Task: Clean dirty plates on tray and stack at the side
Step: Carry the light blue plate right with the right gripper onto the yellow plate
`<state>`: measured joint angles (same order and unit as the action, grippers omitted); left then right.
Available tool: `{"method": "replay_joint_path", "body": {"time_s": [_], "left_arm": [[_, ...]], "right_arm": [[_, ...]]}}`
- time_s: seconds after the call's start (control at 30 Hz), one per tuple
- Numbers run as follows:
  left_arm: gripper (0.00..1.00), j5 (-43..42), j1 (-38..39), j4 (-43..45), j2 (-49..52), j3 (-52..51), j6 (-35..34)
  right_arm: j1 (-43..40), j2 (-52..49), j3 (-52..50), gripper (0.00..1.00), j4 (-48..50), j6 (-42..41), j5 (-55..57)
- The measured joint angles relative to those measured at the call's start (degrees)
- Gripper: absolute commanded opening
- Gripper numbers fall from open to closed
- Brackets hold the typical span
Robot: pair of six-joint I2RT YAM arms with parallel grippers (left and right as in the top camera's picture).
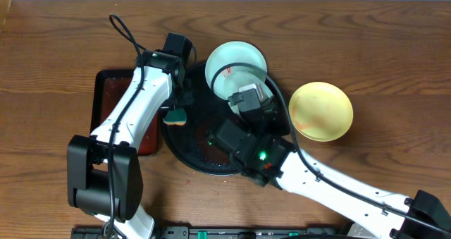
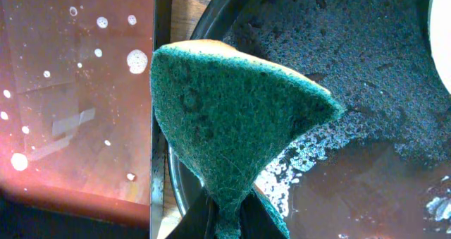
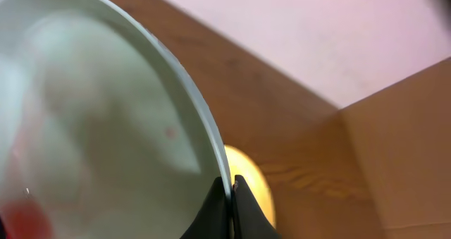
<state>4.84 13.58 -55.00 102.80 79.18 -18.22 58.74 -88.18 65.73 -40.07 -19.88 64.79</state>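
My right gripper (image 3: 230,190) is shut on the rim of a pale mint-blue plate (image 1: 232,64), holding it tilted over the far side of the round black tray (image 1: 204,165). The plate (image 3: 91,126) has a red smear low on its face. My left gripper (image 2: 229,221) is shut on a green sponge (image 2: 232,105), seen at the tray's left rim (image 1: 175,115). A pale yellow plate (image 1: 320,111) lies on the table right of the tray. Two mint-blue plates show.
A rectangular dark reddish tray (image 1: 113,84) with soapy drops lies left of the black tray, under my left arm. The black tray's floor (image 2: 366,63) is wet and foamy. The table's back edge runs behind the plates.
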Motion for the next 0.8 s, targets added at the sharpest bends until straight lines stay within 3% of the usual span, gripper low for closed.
{"method": "replay_joint_path", "body": {"time_s": [0.33, 0.8], "left_arm": [[0.07, 0.00, 0.00, 0.15, 0.00, 0.00, 0.00], [0.07, 0.00, 0.00, 0.17, 0.00, 0.00, 0.00]], "right_arm": [[4.24, 0.02, 0.00, 0.01, 0.02, 0.22, 14.53], [4.50, 0.09, 0.00, 0.01, 0.07, 0.22, 16.59]]}}
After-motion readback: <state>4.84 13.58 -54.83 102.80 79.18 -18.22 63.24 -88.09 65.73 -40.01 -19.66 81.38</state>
